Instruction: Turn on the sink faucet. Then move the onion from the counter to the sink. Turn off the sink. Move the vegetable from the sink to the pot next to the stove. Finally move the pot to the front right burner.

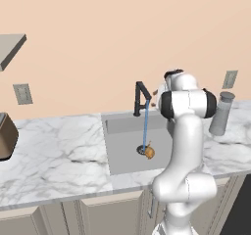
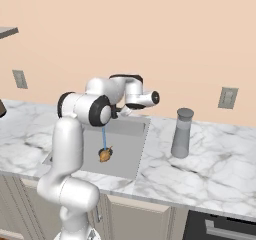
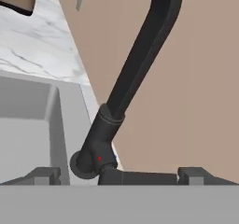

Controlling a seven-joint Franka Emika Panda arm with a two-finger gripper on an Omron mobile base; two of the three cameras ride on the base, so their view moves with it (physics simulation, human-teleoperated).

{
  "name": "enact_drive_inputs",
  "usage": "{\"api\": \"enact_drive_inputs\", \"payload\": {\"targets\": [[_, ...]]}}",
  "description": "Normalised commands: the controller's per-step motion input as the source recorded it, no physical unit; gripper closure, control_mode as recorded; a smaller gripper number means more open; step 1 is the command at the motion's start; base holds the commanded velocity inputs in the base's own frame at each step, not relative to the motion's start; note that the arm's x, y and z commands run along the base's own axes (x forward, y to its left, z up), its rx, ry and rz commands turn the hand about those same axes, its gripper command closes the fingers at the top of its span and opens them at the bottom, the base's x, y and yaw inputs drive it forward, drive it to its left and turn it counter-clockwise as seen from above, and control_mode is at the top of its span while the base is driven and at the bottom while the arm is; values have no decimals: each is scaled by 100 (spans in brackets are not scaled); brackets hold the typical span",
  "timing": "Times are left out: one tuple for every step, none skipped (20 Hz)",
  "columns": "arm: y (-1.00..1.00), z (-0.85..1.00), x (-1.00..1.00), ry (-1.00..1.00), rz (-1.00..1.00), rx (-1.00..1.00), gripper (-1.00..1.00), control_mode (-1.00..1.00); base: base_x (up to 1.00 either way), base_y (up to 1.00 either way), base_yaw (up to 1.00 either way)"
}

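The matte-black sink faucet (image 1: 141, 98) stands at the back of the sink (image 1: 122, 155), and a blue stream of water (image 1: 145, 126) runs from its spout. The golden-brown onion (image 1: 149, 152) lies in the basin under the stream, also seen as the onion (image 2: 105, 155). In the hand view my gripper (image 3: 119, 176) is open right at the faucet's base (image 3: 99, 148). Its fingertips (image 3: 44, 175) stand on either side of the black lever (image 3: 140, 176), not pressing it. The pot and the stove are out of view.
A grey lidded jar (image 2: 181, 133) stands on the marble counter (image 2: 220, 159) to the right of the sink. A brown appliance (image 1: 5, 136) sits at the far left. A dark oven front (image 2: 220, 229) shows below the counter at the right.
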Motion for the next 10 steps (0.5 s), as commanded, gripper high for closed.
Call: {"api": "enact_drive_inputs", "payload": {"targets": [[0,-19,24,0,4,-2,-100,-100,0,0,0],[0,-22,27,0,4,-3,-100,-100,0,0,0],[1,-20,25,0,4,-3,-100,-100,0,0,0],[1,-21,26,0,4,-3,-100,-100,0,0,0],[1,-21,26,0,4,-3,-100,-100,0,0,0],[0,-21,25,0,4,-3,-100,-100,0,0,0],[0,-21,25,0,4,-3,-100,-100,0,0,0],[0,-21,23,0,4,-3,-100,-100,0,0,0],[0,-20,23,0,4,-3,-100,-100,0,0,0],[1,-21,23,0,3,-4,-100,-100,0,0,0]]}}
